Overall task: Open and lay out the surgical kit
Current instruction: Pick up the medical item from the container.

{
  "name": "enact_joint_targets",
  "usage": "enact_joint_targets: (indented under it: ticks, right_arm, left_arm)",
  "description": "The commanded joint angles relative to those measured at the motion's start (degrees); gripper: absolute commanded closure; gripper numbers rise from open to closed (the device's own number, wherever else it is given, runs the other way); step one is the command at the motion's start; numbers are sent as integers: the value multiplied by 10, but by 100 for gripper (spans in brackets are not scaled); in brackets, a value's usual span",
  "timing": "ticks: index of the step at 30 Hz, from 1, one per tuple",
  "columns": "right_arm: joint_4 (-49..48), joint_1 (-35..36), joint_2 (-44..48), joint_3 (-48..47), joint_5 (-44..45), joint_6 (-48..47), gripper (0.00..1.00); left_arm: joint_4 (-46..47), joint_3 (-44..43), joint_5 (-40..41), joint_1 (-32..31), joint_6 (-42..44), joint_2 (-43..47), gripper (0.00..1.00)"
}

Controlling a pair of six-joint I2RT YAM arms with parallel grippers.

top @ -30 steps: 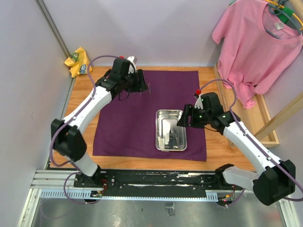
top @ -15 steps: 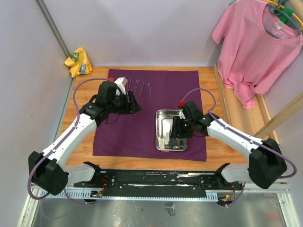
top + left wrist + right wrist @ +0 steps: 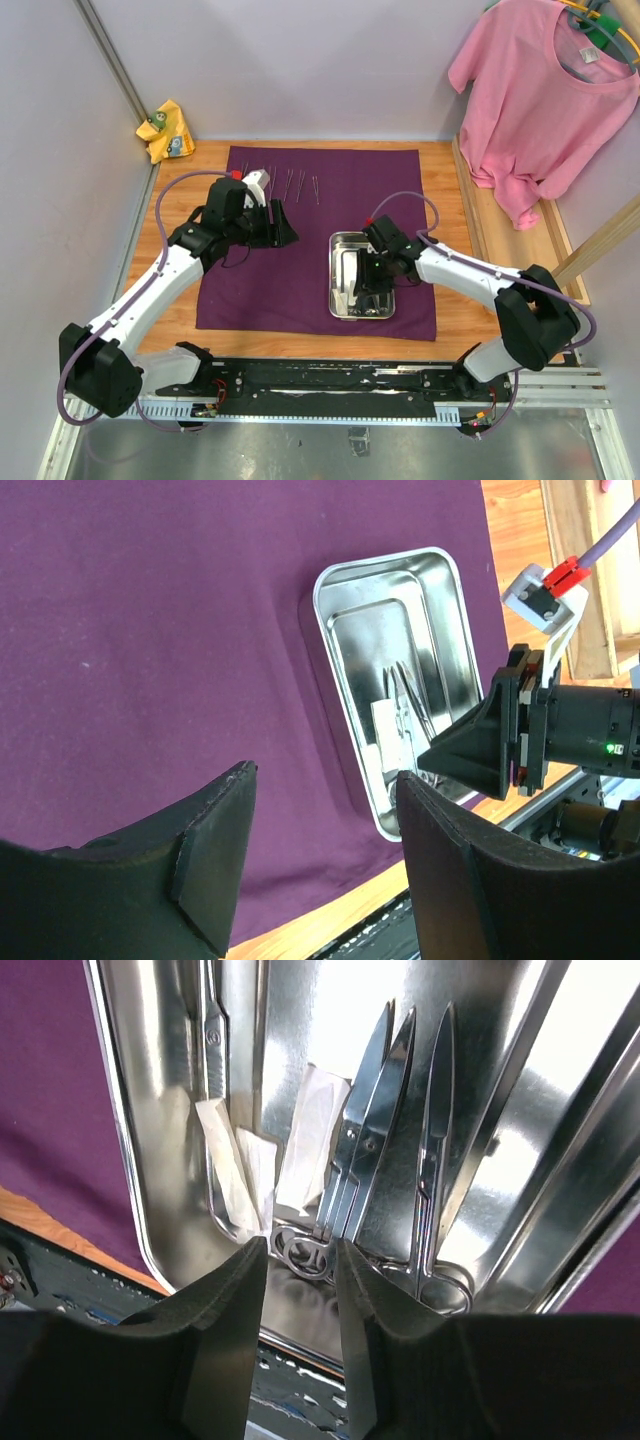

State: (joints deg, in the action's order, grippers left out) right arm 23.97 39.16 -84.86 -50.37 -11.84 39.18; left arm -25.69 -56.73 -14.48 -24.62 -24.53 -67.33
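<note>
The dark purple cloth lies spread flat with the steel tray on its near right part. Several slim metal instruments lie in a row at the cloth's far edge. My right gripper reaches down into the tray. Its jaws are narrowly apart, with the ring handles of scissors between the fingertips. Forceps and white gauze pieces lie beside them. My left gripper hovers open and empty over the cloth, left of the tray.
A pink T-shirt hangs at the back right above a wooden frame. A yellow bag sits in the back left corner. The arms' metal rail runs along the near edge.
My left gripper has drawn back from the cloth's far edge, leaving the instruments there. My right gripper has moved left into the tray and narrowed its jaws around the ring handles.
</note>
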Motion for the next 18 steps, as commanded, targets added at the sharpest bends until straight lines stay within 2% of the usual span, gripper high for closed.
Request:
enact_joint_targets:
  ticks: [1, 4, 10, 18]
  right_arm:
    - [28, 10, -4, -37, 51, -1, 64]
    - [50, 12, 5, -44, 76, -10, 60]
    - [99, 11, 33, -58, 141, -39, 47]
    - [97, 11, 17, -55, 132, -72, 44]
  left_arm:
    - [16, 7, -9, -4, 10, 13, 37]
    - [15, 7, -6, -4, 12, 12, 37]
    - [17, 11, -3, -4, 8, 12, 36]
    - [22, 24, -3, -4, 2, 17, 36]
